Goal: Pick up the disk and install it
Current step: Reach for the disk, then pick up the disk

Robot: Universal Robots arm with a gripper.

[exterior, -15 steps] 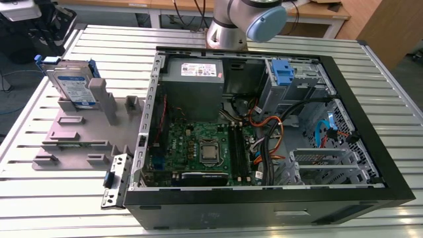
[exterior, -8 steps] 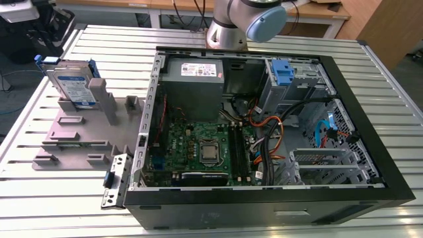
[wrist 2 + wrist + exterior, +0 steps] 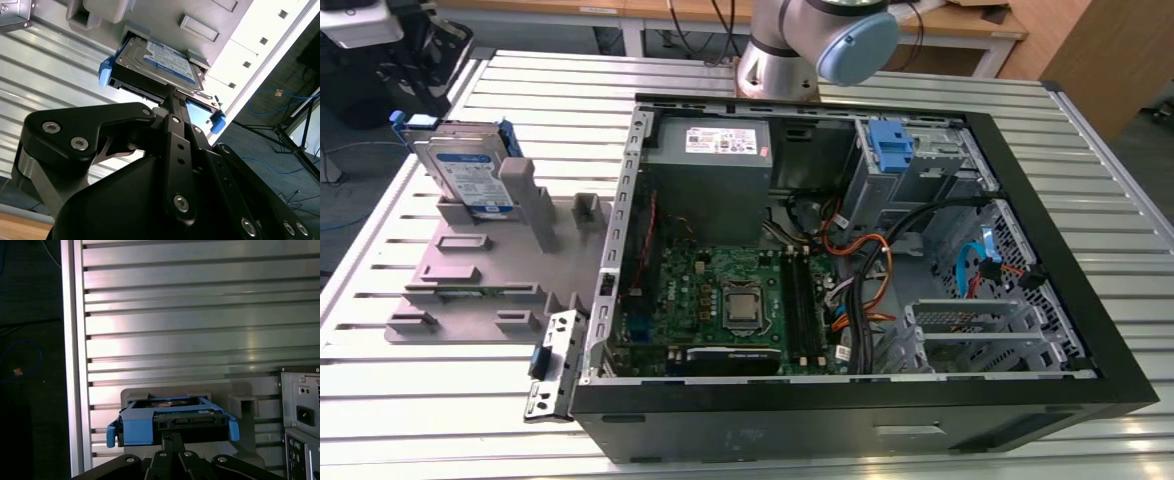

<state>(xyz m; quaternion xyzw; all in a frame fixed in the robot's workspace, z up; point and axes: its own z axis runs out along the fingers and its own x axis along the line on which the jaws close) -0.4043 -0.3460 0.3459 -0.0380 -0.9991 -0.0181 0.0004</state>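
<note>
Looking along the end effector (image 3: 173, 439) in the first wrist view, we see its 2 fingers drawn together into a narrow tip with nothing gripped between them. Straight ahead of that tip the disk (image 3: 172, 419) stands on edge in a grey holder (image 3: 243, 403) on the ribbed metal bench (image 3: 200, 315). Its connector edge faces the end effector, and the blue carrier rails (image 3: 136, 431) wrap that edge and both ends.

In the second wrist view the disk leans slightly back in the holder's slot. Its white-and-blue label (image 3: 170, 59) is turned toward us, just beyond the black finger links.

In the exterior view the disk (image 3: 464, 172) sits upright at the far end of the holder, with no part of the arm touching it. We see the arm (image 3: 817, 40) beyond the open computer case (image 3: 854, 425). The case lies on the bench off to 1 side of the end effector, well apart from the disk. Inside it we see the grey power supply (image 3: 707, 160) and a blue bracket (image 3: 890, 150) on the metal drive cage (image 3: 941, 165).
</note>
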